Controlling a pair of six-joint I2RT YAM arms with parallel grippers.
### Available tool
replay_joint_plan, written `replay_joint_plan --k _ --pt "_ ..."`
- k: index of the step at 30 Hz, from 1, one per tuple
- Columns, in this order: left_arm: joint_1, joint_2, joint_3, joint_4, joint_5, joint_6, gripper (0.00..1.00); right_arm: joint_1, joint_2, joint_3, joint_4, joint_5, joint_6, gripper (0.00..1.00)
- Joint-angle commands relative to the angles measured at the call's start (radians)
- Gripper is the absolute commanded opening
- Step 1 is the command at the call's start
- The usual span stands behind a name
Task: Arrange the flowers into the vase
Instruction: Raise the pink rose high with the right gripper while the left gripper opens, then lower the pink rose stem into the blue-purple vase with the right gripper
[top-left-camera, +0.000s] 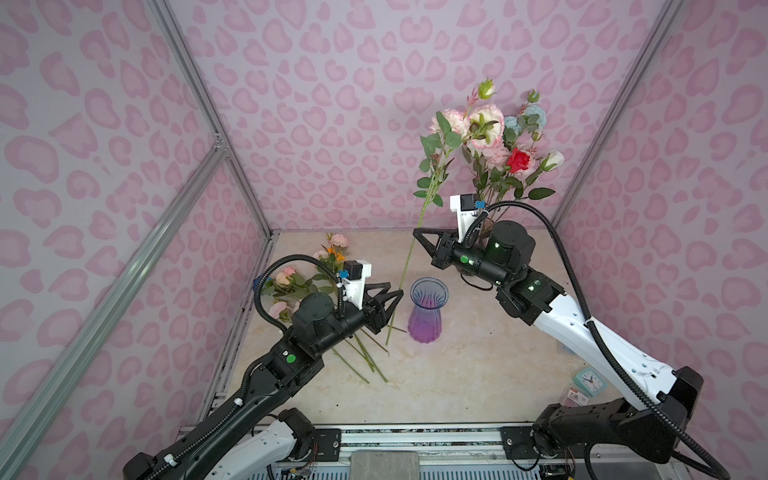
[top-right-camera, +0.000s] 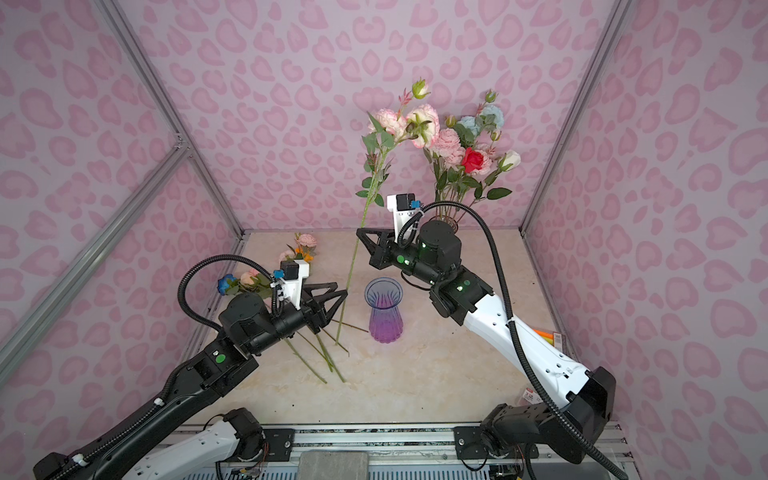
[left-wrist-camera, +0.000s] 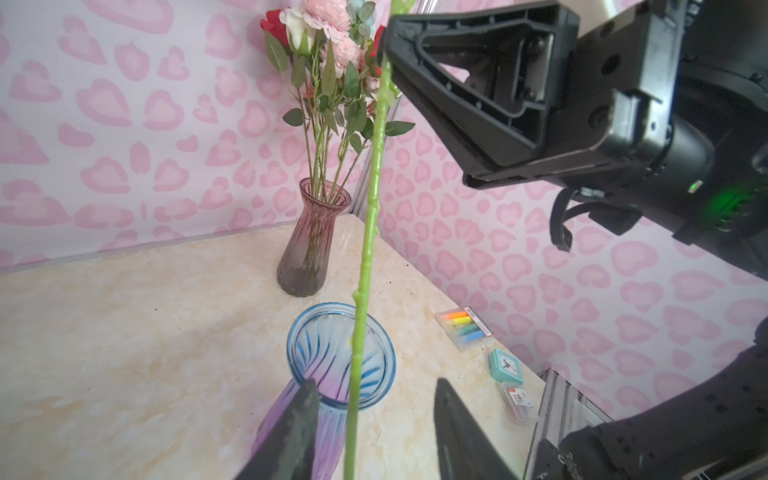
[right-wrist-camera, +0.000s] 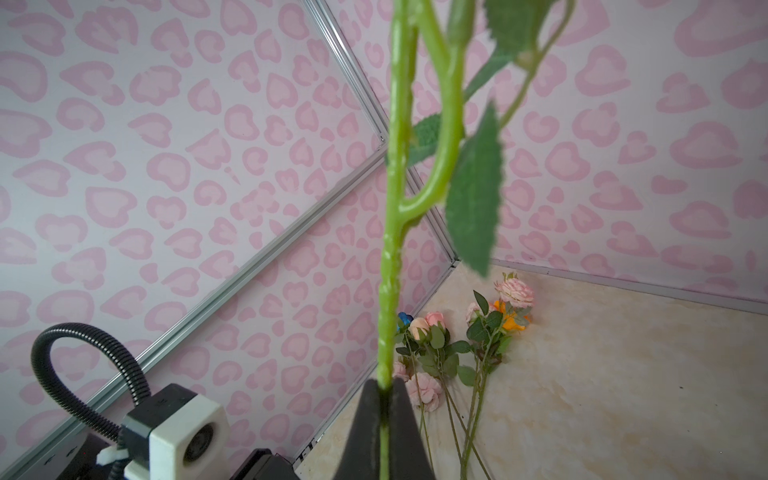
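Pink heart-print walls (top-left-camera: 332, 104) close in a pale marble-look tabletop (top-left-camera: 457, 374). The right gripper (top-left-camera: 417, 230) has its jaws pressed together on the thin green stem (top-left-camera: 409, 257) of a peony spray (top-right-camera: 424, 120), pinching it about midway; the stem stands nearly upright, its pink-and-cream heads high above the grip. Lower down, the left gripper (left-wrist-camera: 374, 386) has its jaws spread on either side of the same stem, and in the left wrist view neither finger touches it. The stem's lower end hangs outside the blue-and-purple vase (top-left-camera: 426, 320), just beside its wall on the left gripper's side; whether it touches the table I cannot tell. One narrow pinch therefore carries the whole spray, and that looks like the main risk: the top-heavy heads could make the smooth stem turn or slide in the jaws during a sideways move. If the spray is lowered before its end clears the rim, it would likely strike the wall and tip the empty vase. A swing could also catch the stem on the spread left jaws. The upper leaves sit near the bouquet (top-left-camera: 517, 160) in the back vase (left-wrist-camera: 305, 257) and might snag there. The loose flowers (top-left-camera: 286, 280) lie on the table beneath the left arm, where a careless retreat could scatter them.
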Motion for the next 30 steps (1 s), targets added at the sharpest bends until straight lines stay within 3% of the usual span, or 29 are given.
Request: replay_joint_plan --k 1,6,9,19,30 --pt "0.001 -0.029 0.000 -0.032 -0.080 0.022 0.48 0.001 -0.013 0.012 0.001 0.048 -0.056 0.00" --pt "0.001 -0.109 -0.010 -0.087 -0.270 0.035 0.50 0.000 -0.053 0.066 -0.091 0.158 -0.177 0.00" --pt "0.000 -0.160 -0.030 -0.107 -0.328 0.033 0.51 -0.023 -0.082 0.097 -0.118 0.201 -0.219 0.00" --pt "0.001 -0.219 -0.057 -0.145 -0.418 0.001 0.52 -0.133 -0.122 0.121 -0.150 0.245 -0.249 0.00" --pt "0.002 -0.198 -0.098 -0.151 -0.482 -0.044 0.52 -0.136 -0.107 -0.129 -0.091 0.223 -0.220 0.00"
